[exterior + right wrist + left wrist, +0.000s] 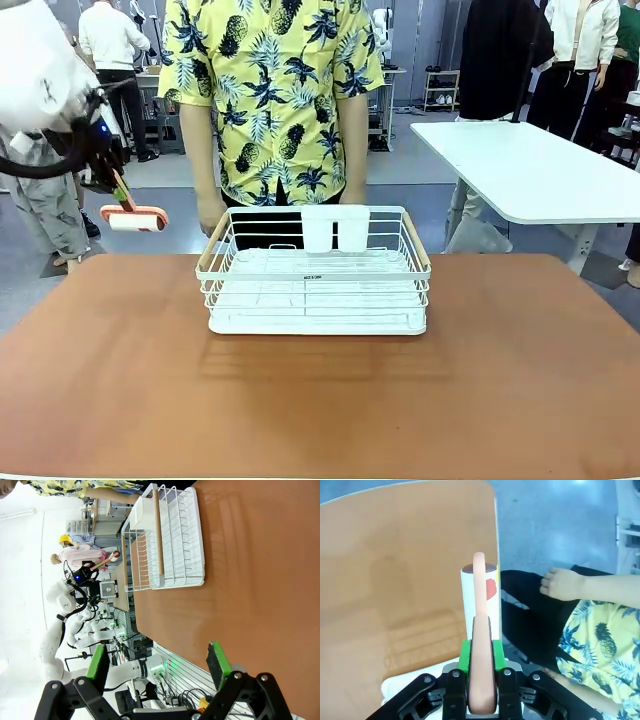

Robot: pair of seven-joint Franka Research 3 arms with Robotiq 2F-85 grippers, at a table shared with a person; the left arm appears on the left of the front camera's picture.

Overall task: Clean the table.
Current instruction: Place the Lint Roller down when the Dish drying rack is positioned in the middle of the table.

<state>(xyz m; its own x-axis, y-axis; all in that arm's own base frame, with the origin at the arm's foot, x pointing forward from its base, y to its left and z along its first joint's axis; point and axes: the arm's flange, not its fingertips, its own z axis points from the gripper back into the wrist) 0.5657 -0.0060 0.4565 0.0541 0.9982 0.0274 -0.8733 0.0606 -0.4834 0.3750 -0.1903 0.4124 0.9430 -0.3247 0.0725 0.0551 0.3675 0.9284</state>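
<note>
Nearest to us lies the wide reddish-brown matte table (320,400), smooth, with rounded corners. On its far middle stands a white wire dish rack (316,285) with pale wooden handles. Our left gripper (481,667) is clamped on the peach handle of a white lint roller (135,219), raised over the far left corner; the table lies below it. Our right gripper (157,662) is open, holding nothing.

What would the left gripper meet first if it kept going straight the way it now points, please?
Shut on the lint roller, the left gripper points at the table just inside its edge; the roller's head would probably reach the table top first, though depth is unclear.
</note>
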